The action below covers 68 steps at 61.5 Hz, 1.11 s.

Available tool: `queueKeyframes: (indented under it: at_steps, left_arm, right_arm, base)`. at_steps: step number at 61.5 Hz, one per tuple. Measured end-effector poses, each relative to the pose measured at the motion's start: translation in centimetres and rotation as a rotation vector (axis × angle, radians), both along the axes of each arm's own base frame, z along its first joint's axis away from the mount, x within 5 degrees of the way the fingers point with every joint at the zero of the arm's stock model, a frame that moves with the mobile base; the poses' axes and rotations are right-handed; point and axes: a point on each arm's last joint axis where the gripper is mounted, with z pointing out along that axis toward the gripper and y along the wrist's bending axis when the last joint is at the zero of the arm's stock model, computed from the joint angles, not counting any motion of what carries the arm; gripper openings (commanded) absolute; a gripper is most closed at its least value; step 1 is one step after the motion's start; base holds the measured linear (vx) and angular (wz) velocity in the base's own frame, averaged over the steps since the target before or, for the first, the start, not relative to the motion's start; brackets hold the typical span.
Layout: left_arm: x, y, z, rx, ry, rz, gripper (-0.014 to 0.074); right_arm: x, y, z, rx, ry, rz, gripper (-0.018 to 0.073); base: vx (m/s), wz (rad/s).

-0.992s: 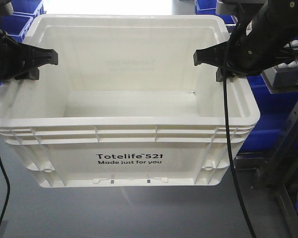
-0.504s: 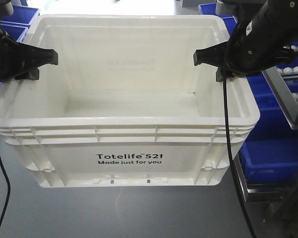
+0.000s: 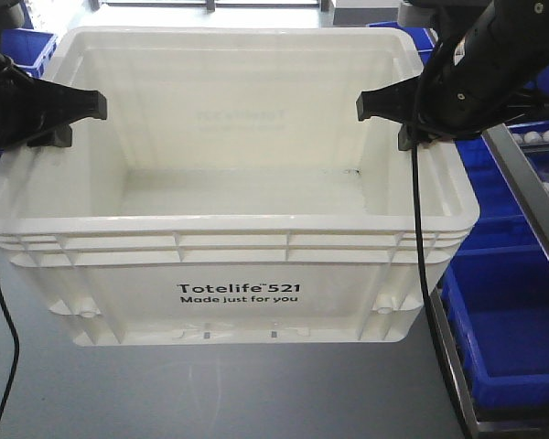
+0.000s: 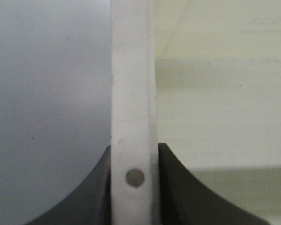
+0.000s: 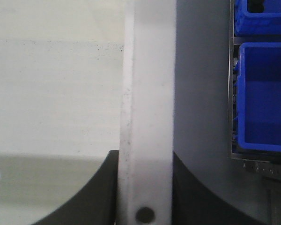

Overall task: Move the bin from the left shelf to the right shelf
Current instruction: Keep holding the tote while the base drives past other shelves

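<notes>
Clamping one white bin (image 3: 238, 293) by opposite rims: left tool (image 3: 78, 122) and right tool (image 3: 384, 123), two in all.

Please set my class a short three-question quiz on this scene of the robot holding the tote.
1. True or false: only one gripper grips the white Totelife tote.
2. The left gripper and right gripper each clamp: A) a side wall of the tote; B) its base; C) a cable.
3. Fill in: the bins beside the tote are coloured ___.
Key: 1 false; 2 A; 3 blue.
</notes>
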Motion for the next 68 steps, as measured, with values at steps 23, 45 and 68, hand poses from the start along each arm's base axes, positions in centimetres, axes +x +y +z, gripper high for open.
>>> queueKeyframes:
  at_steps: [23, 45, 68]
  left_arm:
    - [0.00, 0.00, 0.00, 0.000, 0.000, 0.000, -0.0007]
    - [0.00, 0.00, 0.00, 0.000, 0.000, 0.000, -0.0007]
    - [0.00, 0.00, 0.00, 0.000, 0.000, 0.000, -0.0007]
  right_arm:
    - [0.00, 0.00, 0.00, 0.000, 0.000, 0.000, 0.0008]
    - [0.01, 0.00, 0.00, 0.000, -0.001, 0.000, 0.0008]
    - [0.01, 0.00, 0.00, 0.000, -0.001, 0.000, 0.0008]
  base:
    - [0.42, 0.01]
    - [0.42, 0.04]
    - [0.42, 0.02]
